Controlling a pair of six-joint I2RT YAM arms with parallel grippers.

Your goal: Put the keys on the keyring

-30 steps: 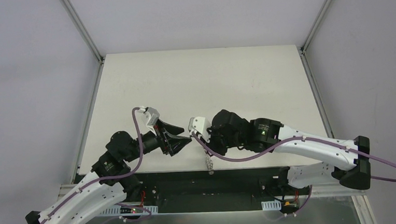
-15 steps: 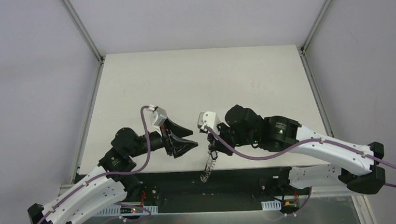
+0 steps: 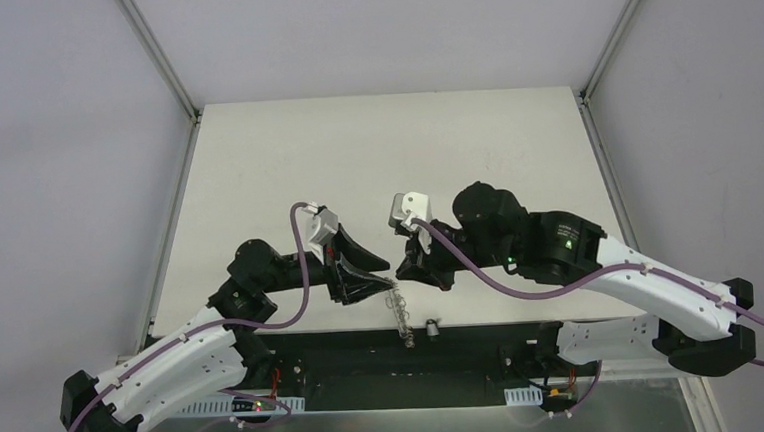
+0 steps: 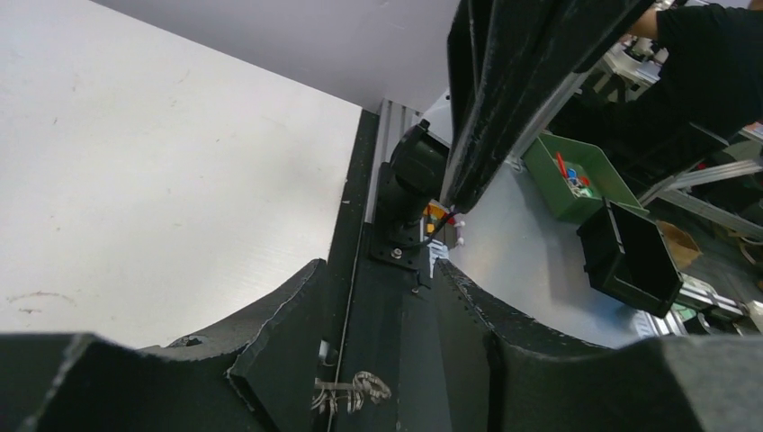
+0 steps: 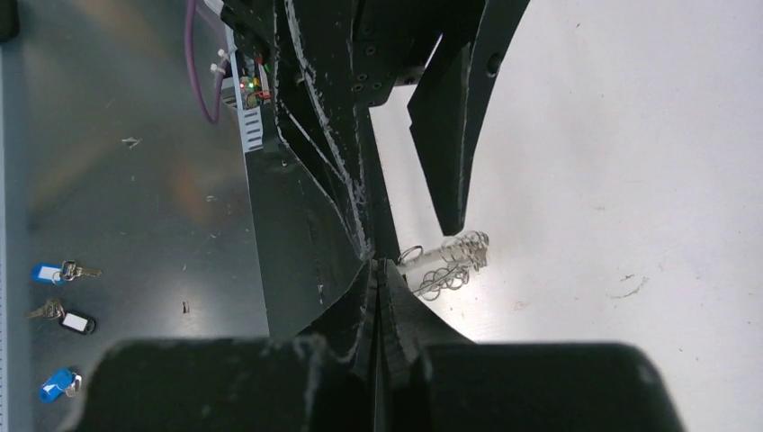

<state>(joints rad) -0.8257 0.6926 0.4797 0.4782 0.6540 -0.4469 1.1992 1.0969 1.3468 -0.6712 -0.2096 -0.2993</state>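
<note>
The silvery keyring (image 3: 401, 315) hangs stretched out over the table's near edge. Its top loop is at the tips of my right gripper (image 3: 400, 277), which is pinched shut. In the right wrist view the keyring (image 5: 447, 259) juts out just past the shut right gripper (image 5: 378, 266). My left gripper (image 3: 390, 276) is open, with its jaws wide on either side of the right gripper's tips. In the left wrist view a bit of the keyring (image 4: 353, 392) lies against the left finger (image 4: 270, 346). A tiny key (image 3: 432, 325) with a pale end sits beside the ring's lower end. I cannot tell whether it is attached.
The dark frame strip (image 3: 486, 340) runs along the table's near edge, below both grippers. A green bin (image 4: 576, 175) and a black bin (image 4: 630, 256) stand off the table. Tagged spare keys (image 5: 56, 271) lie on the floor.
My left gripper has moved slightly right and my right gripper has risen, and the grippers are still close together. The ring stayed hanging at the near edge. The tiny key now shows right of the ring's lower end.
</note>
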